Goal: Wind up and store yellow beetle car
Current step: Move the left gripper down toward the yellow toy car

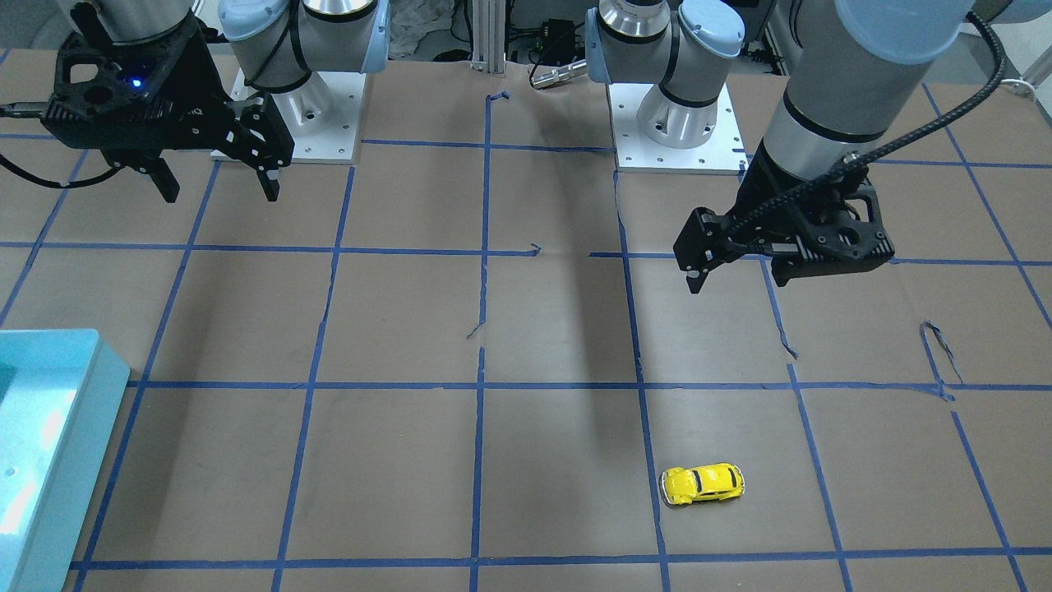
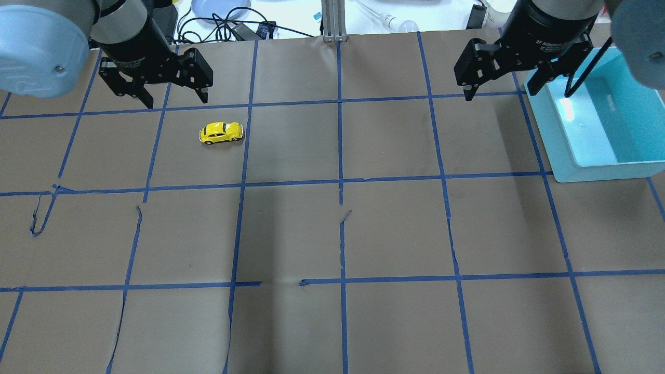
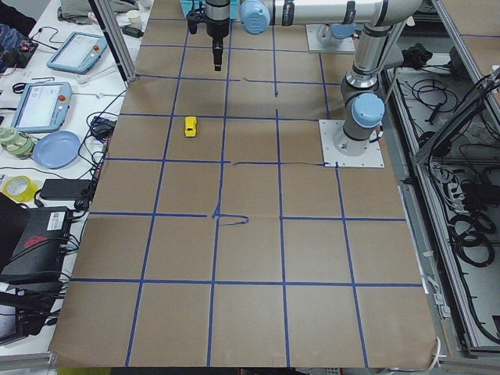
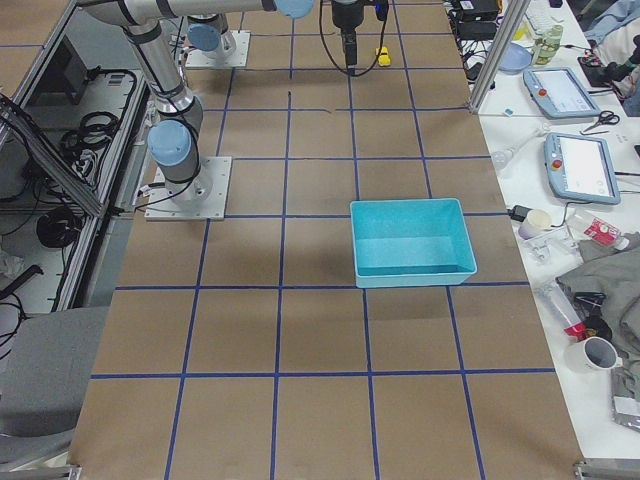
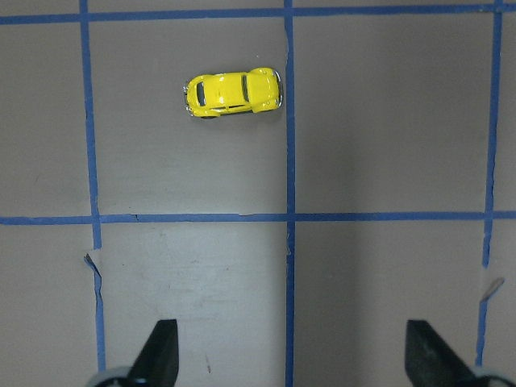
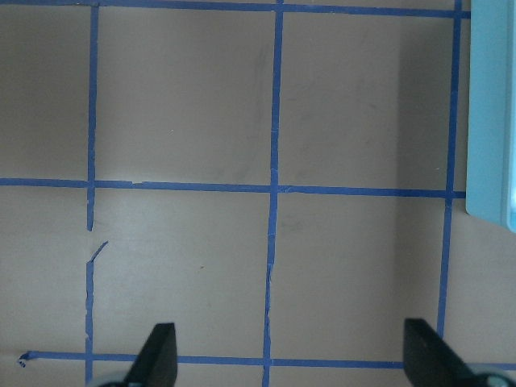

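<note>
The yellow beetle car (image 2: 221, 133) stands on its wheels on the brown paper, on my left half of the table, and also shows in the front-facing view (image 1: 703, 484) and the left wrist view (image 5: 234, 93). My left gripper (image 2: 174, 98) hangs open and empty above the table, apart from the car and a little nearer my base than it (image 1: 735, 275). In the left wrist view the car lies ahead of the open fingertips (image 5: 161, 351). My right gripper (image 2: 501, 91) is open and empty, raised beside the teal bin (image 2: 602, 171).
The teal bin (image 1: 49, 460) stands open on the table's right half; its wall shows in the right wrist view (image 6: 492, 113). Blue tape lines grid the brown paper. Both arm bases (image 1: 674, 123) are bolted at the near edge. Tablets and cables lie beyond the far edge.
</note>
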`<state>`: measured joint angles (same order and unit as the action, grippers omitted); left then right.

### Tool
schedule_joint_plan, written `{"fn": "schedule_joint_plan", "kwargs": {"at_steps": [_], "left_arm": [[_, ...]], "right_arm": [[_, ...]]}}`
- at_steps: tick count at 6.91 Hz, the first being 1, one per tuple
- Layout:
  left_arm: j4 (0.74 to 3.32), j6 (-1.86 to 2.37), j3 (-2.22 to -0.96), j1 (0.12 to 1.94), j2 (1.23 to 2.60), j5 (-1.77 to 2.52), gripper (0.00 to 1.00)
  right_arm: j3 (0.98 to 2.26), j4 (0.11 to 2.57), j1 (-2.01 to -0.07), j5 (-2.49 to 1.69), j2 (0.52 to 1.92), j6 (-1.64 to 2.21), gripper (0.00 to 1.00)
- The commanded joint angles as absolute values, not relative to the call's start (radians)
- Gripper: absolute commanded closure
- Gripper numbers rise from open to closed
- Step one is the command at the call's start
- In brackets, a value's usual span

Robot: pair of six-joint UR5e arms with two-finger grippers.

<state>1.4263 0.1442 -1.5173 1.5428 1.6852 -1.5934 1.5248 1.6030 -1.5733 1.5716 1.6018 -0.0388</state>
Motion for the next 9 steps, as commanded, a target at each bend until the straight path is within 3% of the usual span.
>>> {"fn": "schedule_joint_plan", "kwargs": {"at_steps": [1,4,9], "left_arm": [[1.35,0.338,-1.531,1.502,1.692,-1.606,0.0],[1.286,0.73,-1.617,1.462,1.748,-1.595,0.0],[1.135,1.15,-1.605,1.462,1.948,-1.506,0.0]], "right_arm": [[1.525,1.603,-1.572,1.574,1.601,-0.04,0.0],[1.525,1.603,-1.571,1.574,1.601,-0.038,0.0],[1.525,1.603,-1.571,1.574,1.6,-0.038,0.0]]}}
